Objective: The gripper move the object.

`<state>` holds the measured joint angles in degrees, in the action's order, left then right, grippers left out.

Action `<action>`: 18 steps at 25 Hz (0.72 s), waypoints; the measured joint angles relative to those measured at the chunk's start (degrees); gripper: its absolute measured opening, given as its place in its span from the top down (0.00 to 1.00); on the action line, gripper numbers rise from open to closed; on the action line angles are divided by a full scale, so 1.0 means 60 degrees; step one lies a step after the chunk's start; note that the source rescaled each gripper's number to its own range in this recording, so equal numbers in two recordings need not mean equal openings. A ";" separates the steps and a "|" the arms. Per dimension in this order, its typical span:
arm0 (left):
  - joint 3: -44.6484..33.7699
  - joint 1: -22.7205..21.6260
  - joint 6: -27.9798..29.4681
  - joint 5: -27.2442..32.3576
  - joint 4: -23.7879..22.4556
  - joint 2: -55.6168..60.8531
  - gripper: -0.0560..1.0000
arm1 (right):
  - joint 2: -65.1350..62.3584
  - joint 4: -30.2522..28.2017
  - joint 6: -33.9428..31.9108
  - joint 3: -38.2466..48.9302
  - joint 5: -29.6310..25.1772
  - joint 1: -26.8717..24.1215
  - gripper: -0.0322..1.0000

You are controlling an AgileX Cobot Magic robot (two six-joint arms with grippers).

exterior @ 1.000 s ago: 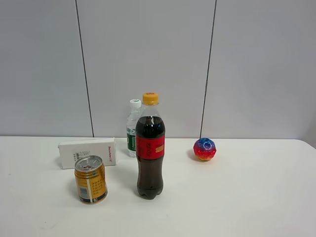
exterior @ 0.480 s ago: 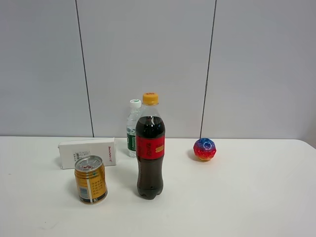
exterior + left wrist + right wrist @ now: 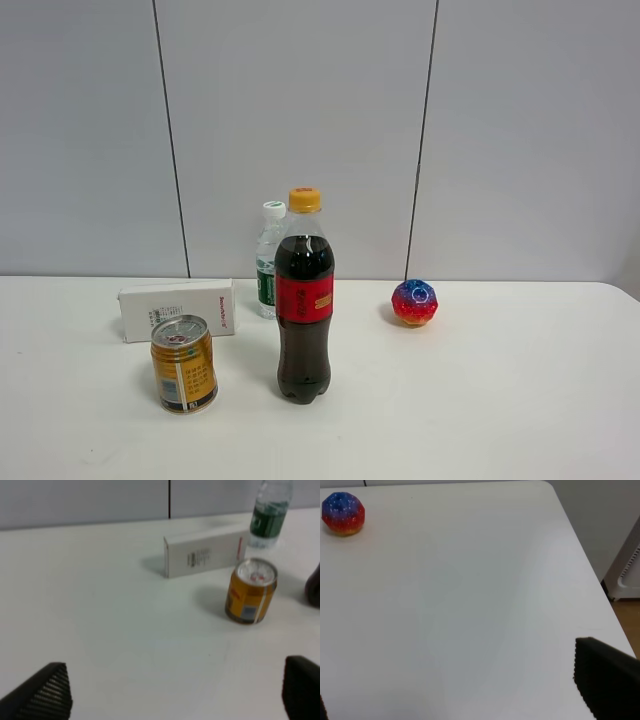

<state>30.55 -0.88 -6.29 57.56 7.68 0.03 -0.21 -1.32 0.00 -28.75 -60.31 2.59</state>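
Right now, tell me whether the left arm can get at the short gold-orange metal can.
Probably yes. In the left wrist view the short gold-orange metal can stands ahead of the open left gripper, with only bare white table between them; the white box sits behind it.

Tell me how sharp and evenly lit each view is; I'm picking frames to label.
Exterior high: sharp and evenly lit, can and cola bottle crisp with faint shadows. Left wrist: soft, the can label unreadable, the left gripper fingertips dark at the corners. Right wrist: fairly clear, the ball slightly soft, mild sheen on the table.
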 joint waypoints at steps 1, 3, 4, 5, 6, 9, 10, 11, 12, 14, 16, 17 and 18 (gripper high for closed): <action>-0.0012 0.0000 0.0000 0.0000 0.0000 0.0031 0.47 | 0.0000 0.0000 0.0000 0.0000 0.0000 0.0000 0.00; -0.0051 0.0000 -0.0037 0.0169 -0.0057 0.0049 0.47 | 0.0000 0.0000 0.0000 0.0000 0.0000 0.0000 0.00; -0.0103 0.0000 -0.0081 0.0317 -0.0138 0.0049 0.47 | 0.0000 0.0000 0.0000 0.0000 0.0000 0.0000 0.00; -0.0166 0.0000 -0.0112 0.0386 -0.0197 0.0049 0.47 | 0.0000 0.0000 0.0000 0.0000 0.0000 0.0000 0.00; -0.0216 0.0000 -0.0109 0.0429 -0.0223 0.0049 0.47 | 0.0000 0.0000 0.0000 0.0000 0.0000 0.0000 0.00; -0.0230 0.0000 -0.0118 0.0463 -0.0273 0.0049 0.47 | 0.0000 0.0000 0.0000 0.0000 0.0000 0.0000 0.00; -0.0230 0.0000 -0.0118 0.0463 -0.0273 0.0049 0.47 | 0.0000 0.0000 0.0000 0.0000 0.0000 0.0000 0.00; -0.0230 0.0000 -0.0118 0.0463 -0.0295 0.0049 0.47 | 0.0000 0.0000 0.0000 0.0000 0.0000 0.0000 0.00; -0.0230 0.0000 -0.0118 0.0463 -0.0295 0.0049 0.47 | 0.0000 0.0000 0.0000 0.0000 0.0000 0.0000 0.00; -0.0230 0.0000 -0.0118 0.0471 -0.0295 0.0049 0.47 | 0.0000 0.0000 0.0000 0.0000 0.0000 0.0000 0.00; -0.0230 0.0000 -0.0109 0.0471 -0.0296 0.0049 0.47 | 0.0000 0.0000 0.0000 0.0000 0.0000 0.0000 0.00; -0.0230 0.0000 -0.0109 0.0471 -0.0305 0.0049 0.47 | 0.0000 0.0000 0.0000 0.0000 0.0000 0.0000 0.00; -0.0230 0.0000 -0.0109 0.0471 -0.0303 0.0049 0.47 | 0.0000 0.0000 0.0000 0.0000 0.0000 0.0000 0.00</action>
<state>29.16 -0.88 -6.95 60.38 5.86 0.33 -0.21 -1.32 0.00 -28.75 -60.31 2.59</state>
